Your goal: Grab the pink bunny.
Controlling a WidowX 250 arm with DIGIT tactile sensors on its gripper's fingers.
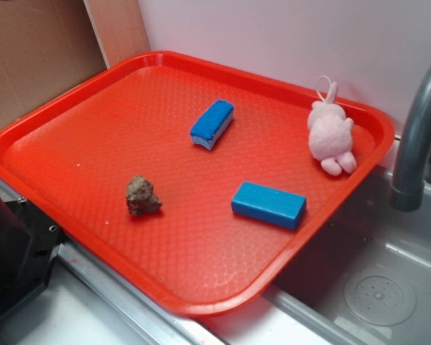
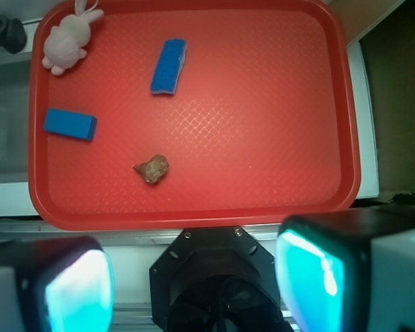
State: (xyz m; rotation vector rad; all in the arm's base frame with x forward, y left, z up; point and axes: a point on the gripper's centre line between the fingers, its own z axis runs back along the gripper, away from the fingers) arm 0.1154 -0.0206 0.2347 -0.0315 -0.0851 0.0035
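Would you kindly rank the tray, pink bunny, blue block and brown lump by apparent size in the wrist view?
1. Red tray
2. Pink bunny
3. Blue block
4. Brown lump

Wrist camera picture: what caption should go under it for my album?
Open gripper hangs high above a red tray holding the pink bunny, a blue sponge, a blue block and a brown lump.

Pink bunny (image 1: 331,136) (image 2: 66,43): fuzzy plush, lying in tray corner.

You get bright, even light; shadows under objects on the red tray (image 1: 72,158) stay small and soft. Wrist view: the fingers (image 2: 79,287) blur, glowing cyan.
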